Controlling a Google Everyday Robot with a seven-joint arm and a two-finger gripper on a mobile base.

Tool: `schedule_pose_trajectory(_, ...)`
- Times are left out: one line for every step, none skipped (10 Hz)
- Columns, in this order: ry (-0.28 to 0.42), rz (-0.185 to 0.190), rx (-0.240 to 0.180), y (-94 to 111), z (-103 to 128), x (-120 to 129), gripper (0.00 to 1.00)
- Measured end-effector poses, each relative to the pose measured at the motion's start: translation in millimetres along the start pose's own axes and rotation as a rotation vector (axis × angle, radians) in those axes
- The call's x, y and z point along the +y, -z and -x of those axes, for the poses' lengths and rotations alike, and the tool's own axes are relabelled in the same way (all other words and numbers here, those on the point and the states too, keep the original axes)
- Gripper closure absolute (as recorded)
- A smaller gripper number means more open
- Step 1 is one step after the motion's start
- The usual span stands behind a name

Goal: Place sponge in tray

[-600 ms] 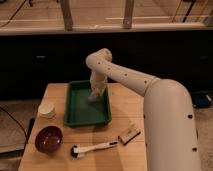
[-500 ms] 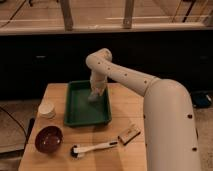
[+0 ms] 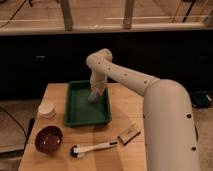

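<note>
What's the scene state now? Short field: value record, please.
gripper: low over tray's right side
tray: green, mid-table
sponge: cannot tell apart from gripper
white cup: left of tray
bowl: dark red, front left
brush: lying in front of tray
brown block: right of brush

One view only. It looks from high at the robot's end, forward and down over the bench [image 3: 127, 102]. Mid range: most of the bench top is in frame, the arm [image 3: 150, 92] enters from lower right, and the hand [image 3: 95, 94] sits near centre over the green tray [image 3: 67, 107]. A dark wall [image 3: 40, 60] is behind.
</note>
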Motion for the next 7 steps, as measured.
schedule_pose_trajectory(0.006,-0.002,-0.001,-0.3,-0.8,0.3,0.68)
schedule_pose_trajectory(0.011,-0.003,-0.003,-0.5,-1.2,0.3,0.72)
schedule_pose_trajectory(0.018,-0.004,-0.005,-1.1,-1.5,-0.1,0.74)
schedule_pose_trajectory(0.022,-0.005,-0.006,-1.3,-1.6,-0.7,0.71)
schedule_pose_trajectory(0.024,-0.007,-0.008,-1.7,-1.9,-0.1,0.69)
schedule_pose_trajectory(0.028,-0.010,-0.010,-1.5,-2.8,0.3,0.73)
schedule_pose_trajectory(0.033,-0.011,-0.012,-1.8,-2.9,0.1,0.76)
